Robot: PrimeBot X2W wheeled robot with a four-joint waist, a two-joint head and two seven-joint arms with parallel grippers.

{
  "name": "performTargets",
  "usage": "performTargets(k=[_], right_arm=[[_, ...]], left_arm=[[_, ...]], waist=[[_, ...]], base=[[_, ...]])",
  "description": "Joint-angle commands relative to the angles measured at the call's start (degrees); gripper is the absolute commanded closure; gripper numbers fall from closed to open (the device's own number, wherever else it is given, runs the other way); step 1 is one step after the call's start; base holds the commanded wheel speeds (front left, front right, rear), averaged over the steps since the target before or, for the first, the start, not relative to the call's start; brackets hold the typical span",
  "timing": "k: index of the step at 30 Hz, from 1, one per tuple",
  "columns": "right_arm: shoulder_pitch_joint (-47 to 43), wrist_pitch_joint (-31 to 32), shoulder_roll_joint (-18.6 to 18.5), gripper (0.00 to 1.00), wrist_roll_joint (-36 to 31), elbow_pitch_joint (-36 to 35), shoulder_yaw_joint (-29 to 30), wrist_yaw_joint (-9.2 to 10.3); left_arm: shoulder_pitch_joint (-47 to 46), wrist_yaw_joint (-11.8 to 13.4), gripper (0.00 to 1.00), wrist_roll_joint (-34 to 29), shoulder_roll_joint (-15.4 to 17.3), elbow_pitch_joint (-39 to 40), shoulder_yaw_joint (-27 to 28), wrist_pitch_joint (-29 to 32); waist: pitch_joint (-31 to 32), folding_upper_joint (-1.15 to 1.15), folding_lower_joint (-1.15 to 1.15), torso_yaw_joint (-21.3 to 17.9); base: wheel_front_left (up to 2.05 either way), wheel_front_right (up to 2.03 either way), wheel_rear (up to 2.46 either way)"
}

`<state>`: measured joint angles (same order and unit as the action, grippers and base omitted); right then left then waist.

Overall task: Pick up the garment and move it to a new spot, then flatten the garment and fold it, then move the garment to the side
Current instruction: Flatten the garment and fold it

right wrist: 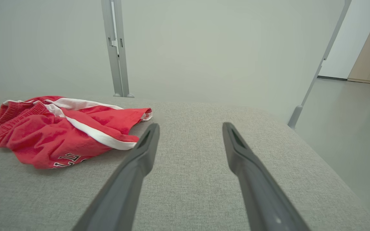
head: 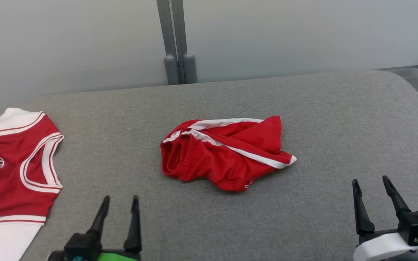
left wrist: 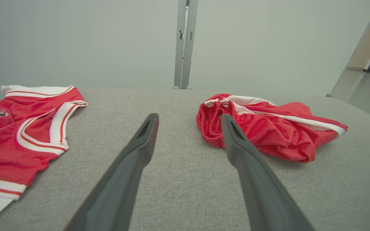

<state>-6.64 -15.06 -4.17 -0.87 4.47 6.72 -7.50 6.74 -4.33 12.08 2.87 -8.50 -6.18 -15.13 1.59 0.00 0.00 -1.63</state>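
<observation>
The garment [head: 223, 154], a pair of red shorts with white side stripes, lies crumpled in the middle of the grey padded table [head: 303, 108]. It also appears in the left wrist view as the garment [left wrist: 268, 131] and in the right wrist view as the garment [right wrist: 59, 131]. My left gripper [head: 120, 203] is open near the front edge, left of and nearer than the shorts. My right gripper [head: 370, 185] stands open at the front right, well clear of the cloth. Both hold nothing, as seen at the left gripper [left wrist: 189, 120] and the right gripper [right wrist: 189, 128].
A red and white jersey [head: 9, 163] lies flat at the table's left edge, also seen as the jersey [left wrist: 21, 134]. A grey post [head: 176, 43] stands behind the table against a pale wall. The floor [right wrist: 358, 128] drops away past the table's right edge.
</observation>
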Motion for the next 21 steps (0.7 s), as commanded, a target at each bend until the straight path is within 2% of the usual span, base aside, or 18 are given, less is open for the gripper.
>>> performTargets(k=[1, 6, 13, 17, 21], right_arm=[[0.7, -0.2, -0.4, 0.0, 0.1, 0.2, -0.5, 0.02], [2.2, -0.2, -0.9, 0.0, 0.6, 0.3, -2.7, 0.02], [5.1, -0.2, -0.3, 0.0, 1.6, -0.7, -4.4, 0.02], [6.5, -0.2, 0.1, 0.0, 2.1, -0.5, -4.4, 0.02], [7.1, -0.2, 0.4, 0.0, 2.4, -0.3, -4.1, 0.02]], left_arm=[[-2.3, -0.7, 0.0, 0.8, 0.0, -1.0, -1.9, 0.0], [-12.1, -1.8, 0.0, 5.0, 0.1, -9.2, -10.6, 3.1], [-28.2, 1.1, 0.0, 11.5, 0.1, -20.5, -16.9, 10.4], [-35.7, 3.5, 0.0, 13.0, 0.2, -29.2, -16.6, 13.4], [-40.0, 4.9, 0.0, 13.7, 0.6, -36.7, -15.0, 13.7]], waist=[[-0.5, 0.0, 0.0, -0.6], [-2.0, 0.0, 0.0, -3.3], [-8.4, 0.0, 0.0, -8.4], [-11.3, 0.0, 0.0, -10.5], [-12.4, 0.0, 0.0, -11.8]], base=[[0.0, 0.0, 0.0], [0.0, 0.0, 0.0], [0.0, 0.0, 0.0], [0.0, 0.0, 0.0], [0.0, 0.0, 0.0]])
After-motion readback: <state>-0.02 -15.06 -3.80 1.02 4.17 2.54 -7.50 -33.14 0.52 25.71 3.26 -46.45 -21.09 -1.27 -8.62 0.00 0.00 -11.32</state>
